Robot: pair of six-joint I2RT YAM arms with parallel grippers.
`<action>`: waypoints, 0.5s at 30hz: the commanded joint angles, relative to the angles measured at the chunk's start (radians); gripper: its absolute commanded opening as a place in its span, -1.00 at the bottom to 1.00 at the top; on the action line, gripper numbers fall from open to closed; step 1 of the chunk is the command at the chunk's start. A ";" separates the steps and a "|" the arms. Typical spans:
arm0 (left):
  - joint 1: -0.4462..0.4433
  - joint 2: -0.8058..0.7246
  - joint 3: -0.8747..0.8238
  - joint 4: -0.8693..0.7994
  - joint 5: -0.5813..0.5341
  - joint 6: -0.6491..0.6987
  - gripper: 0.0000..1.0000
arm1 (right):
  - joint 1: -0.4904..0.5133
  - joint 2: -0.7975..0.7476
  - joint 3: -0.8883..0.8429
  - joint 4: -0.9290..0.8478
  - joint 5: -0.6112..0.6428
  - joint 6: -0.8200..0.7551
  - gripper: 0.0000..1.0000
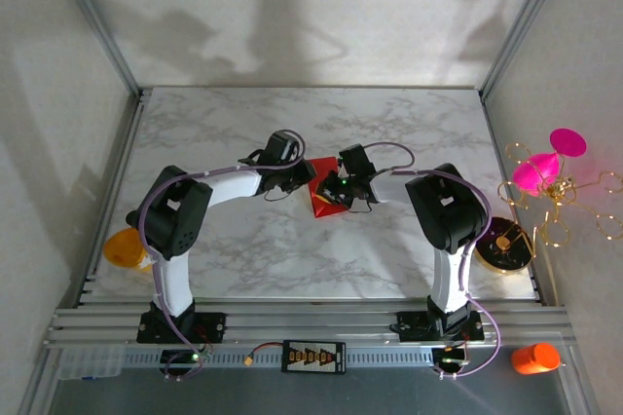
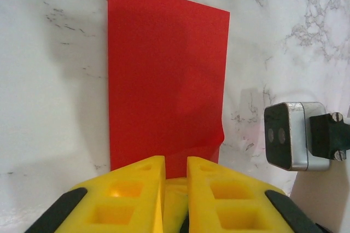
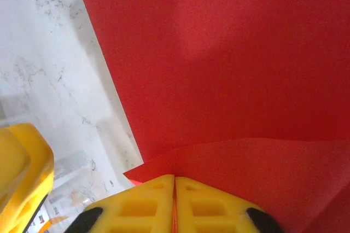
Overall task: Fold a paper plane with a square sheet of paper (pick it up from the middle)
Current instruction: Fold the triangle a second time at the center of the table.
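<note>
Though mostly flat, paper point(image 2: 164, 80) between jaws

The left arm point(image 1: 209, 189) and the right arm point(image 1: 445, 203) are being held bent, forearms being angled inward so the wrists are nearly meeting. The jaws of the left gripper point(image 2: 175, 164) are being held almost together above the square sheet of paper point(image 2: 164, 74), while those of the right gripper point(image 3: 174, 182) are being clamped fully closed on it.
</note>
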 commanded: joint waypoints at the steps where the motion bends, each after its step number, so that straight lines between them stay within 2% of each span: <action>1: -0.014 0.027 0.002 -0.014 0.012 0.015 -0.67 | -0.002 0.037 0.008 -0.083 0.037 -0.019 -0.91; 4: -0.022 0.043 0.011 -0.022 0.014 0.017 -0.71 | -0.002 0.040 0.011 -0.092 0.039 -0.021 -1.00; 15: -0.041 0.080 0.046 -0.107 -0.035 0.036 -0.92 | -0.003 0.034 0.010 -0.101 0.039 -0.021 -1.00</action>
